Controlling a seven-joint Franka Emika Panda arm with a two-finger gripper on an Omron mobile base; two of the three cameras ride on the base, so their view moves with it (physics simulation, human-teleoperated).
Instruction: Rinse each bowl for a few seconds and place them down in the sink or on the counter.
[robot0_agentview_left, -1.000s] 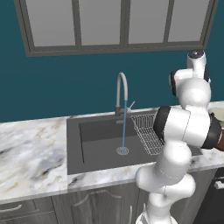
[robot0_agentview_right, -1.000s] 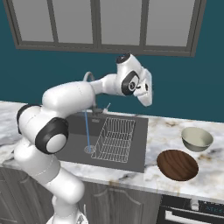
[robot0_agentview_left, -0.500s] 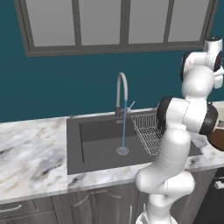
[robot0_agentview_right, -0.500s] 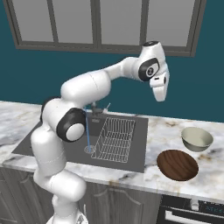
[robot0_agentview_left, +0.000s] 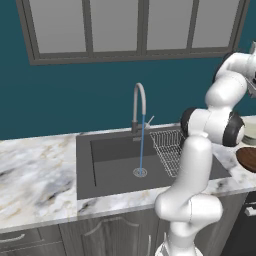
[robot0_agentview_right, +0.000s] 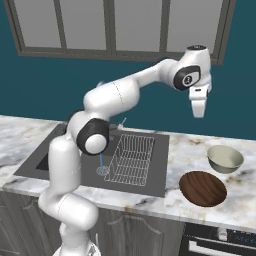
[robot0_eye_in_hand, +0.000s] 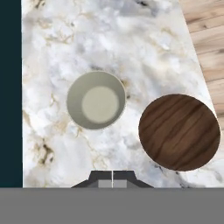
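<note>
Water ran from the faucet (robot0_agentview_left: 139, 102) into the sink (robot0_agentview_left: 115, 170), with the wire rack (robot0_agentview_right: 132, 159) at its right end. I hung high above the counter (robot0_agentview_right: 185, 160), my gripper (robot0_agentview_right: 199, 111) pressed shut and empty. Below me sat the cream bowl (robot0_eye_in_hand: 96, 100), and just beside it, apart, the brown bowl (robot0_eye_in_hand: 179, 131).

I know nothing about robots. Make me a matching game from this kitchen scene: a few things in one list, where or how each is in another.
Things:
1. cream bowl
2. brown bowl
3. faucet
4. gripper

States:
A. running water into the sink
B. jaws shut, high above the counter
C. on the counter, nearer the wall
D. at the counter's front edge

Pairs: 1-C, 2-D, 3-A, 4-B
</note>
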